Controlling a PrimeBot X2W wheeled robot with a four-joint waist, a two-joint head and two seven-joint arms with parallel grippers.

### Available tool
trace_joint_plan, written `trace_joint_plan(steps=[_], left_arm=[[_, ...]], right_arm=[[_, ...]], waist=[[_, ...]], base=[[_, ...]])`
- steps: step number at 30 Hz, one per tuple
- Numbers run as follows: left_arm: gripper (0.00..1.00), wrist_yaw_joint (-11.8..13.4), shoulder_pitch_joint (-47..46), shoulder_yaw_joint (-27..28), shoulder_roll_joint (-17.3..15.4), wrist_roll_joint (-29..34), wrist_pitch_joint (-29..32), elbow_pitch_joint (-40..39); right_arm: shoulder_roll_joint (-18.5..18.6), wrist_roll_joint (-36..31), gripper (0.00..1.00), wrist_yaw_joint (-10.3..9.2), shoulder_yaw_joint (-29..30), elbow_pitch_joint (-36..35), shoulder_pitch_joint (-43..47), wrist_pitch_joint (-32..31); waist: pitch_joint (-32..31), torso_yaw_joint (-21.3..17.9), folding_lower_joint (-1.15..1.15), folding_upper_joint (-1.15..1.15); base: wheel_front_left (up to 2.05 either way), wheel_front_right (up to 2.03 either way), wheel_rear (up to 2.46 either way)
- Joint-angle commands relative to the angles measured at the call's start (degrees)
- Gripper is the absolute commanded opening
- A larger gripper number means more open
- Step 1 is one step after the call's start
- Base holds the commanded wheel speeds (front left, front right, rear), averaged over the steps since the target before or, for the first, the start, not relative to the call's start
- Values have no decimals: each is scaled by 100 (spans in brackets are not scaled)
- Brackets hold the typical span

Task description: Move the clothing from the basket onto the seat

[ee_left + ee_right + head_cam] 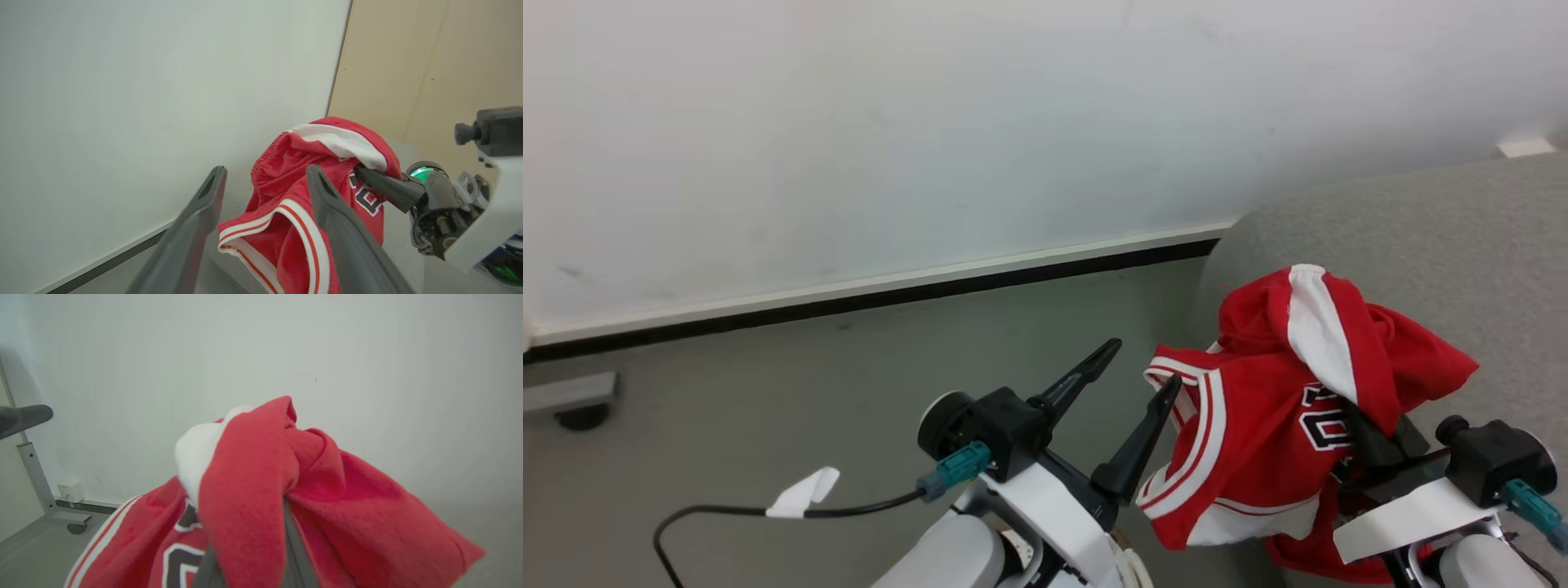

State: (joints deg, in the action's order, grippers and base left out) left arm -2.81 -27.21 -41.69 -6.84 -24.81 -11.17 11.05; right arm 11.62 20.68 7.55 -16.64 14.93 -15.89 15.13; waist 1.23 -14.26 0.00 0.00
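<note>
The clothing [1258,425] is a red jersey with white panels, striped trim and black numerals, bunched and hanging from my right gripper [1368,437], which is shut on it. Cloth drapes over that gripper's fingers [297,555] and hides their tips. It hangs at the left end of the light-grey seat [1421,229], partly over the floor. My left gripper [1145,363] stands open just left of the jersey's striped hem, holding nothing. In the left wrist view the jersey [286,163] sits beyond the open fingers [327,204]. The basket is out of view.
A pale wall with a dark baseboard [931,290] runs behind the grey floor. A wheeled metal stand foot [572,400] sits at the far left, near a wall socket [71,491]. A black cable with a white tag [805,494] trails from my left wrist.
</note>
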Motion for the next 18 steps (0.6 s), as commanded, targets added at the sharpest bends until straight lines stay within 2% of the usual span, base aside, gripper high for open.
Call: trace_joint_plan(steps=[1, 11, 18], left_arm=[[100, -3, -5, -10, -48, 86, -35, 23], [100, -37, -28, -125, -76, 165, -153, 174], [100, -42, -92, -195, -74, 182, -178, 287]], right_arm=[[55, -16, 0, -12, 54, -32, 0, 3], [134, -34, 0, -12, 315, -298, 61, 3], [107, 17, 0, -12, 504, -451, 134, 3]], waist=[[70, -383, 0, 0], [169, -1334, 0, 0], [332, -1608, 0, 0]], base=[[0, 0, 0], [0, 0, 0], [0, 0, 0]])
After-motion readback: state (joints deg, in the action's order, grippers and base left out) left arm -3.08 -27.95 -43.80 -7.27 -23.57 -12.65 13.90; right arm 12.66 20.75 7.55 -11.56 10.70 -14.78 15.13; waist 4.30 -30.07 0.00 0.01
